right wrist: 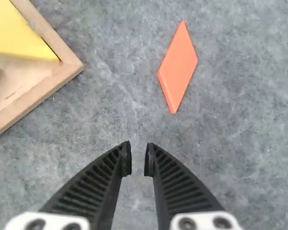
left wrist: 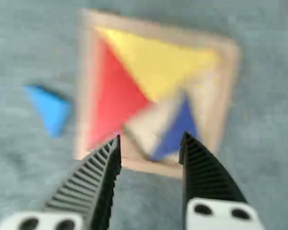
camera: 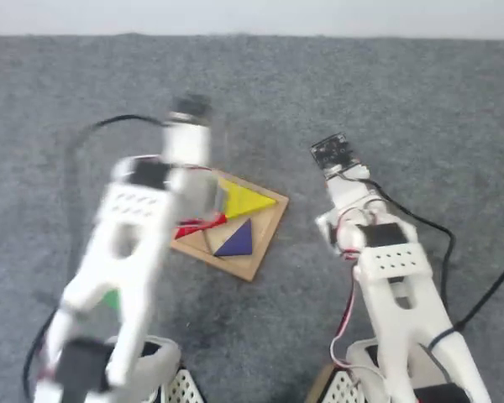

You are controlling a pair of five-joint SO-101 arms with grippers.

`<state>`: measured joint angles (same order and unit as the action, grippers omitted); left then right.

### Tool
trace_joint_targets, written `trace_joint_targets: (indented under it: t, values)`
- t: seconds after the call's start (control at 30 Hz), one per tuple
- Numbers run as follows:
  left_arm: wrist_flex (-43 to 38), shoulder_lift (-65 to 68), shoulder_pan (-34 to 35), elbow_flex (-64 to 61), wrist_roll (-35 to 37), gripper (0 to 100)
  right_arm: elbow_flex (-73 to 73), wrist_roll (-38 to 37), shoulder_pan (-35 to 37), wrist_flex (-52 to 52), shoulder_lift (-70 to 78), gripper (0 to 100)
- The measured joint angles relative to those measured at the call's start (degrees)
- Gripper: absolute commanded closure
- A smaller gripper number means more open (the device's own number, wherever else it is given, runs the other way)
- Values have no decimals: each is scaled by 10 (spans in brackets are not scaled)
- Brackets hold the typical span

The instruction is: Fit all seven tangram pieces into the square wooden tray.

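One orange piece (right wrist: 178,64) lay beside the tray (right wrist: 38,91). Right gripper (right wrist: 138,155), nearly closed, likely needed opening first; left gripper (left wrist: 150,141) gaped empty.

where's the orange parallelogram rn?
Right wrist view: the orange parallelogram lies flat on the grey carpet, outside the wooden tray, a little off its corner and ahead of the right hand.

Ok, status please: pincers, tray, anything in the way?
Left pincer open, empty, over tray edge. Right pincer shut, empty, by loose orange piece. Tray holds red piece, yellow piece, dark blue piece; light blue piece outside. Nothing seen in the way.
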<state>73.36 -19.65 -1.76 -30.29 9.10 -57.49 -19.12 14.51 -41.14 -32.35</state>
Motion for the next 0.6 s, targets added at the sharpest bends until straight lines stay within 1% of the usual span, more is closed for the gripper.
trace_joint_targets:
  t: [0.1,0.2,0.33,0.43,0.6]
  values:
    - [-31,-68,108,-31,4,805,3,-12,47,0,38,944]
    - [-66,-91,189,-67,4,805,57,-22,106,-13,98,944]
    - [-130,-91,261,-132,2,805,163,-22,179,-76,181,944]
    - [-176,-88,319,-173,-13,805,246,-21,225,-111,237,944]
    - [-258,-69,388,-252,-40,805,353,-22,288,-124,338,944]
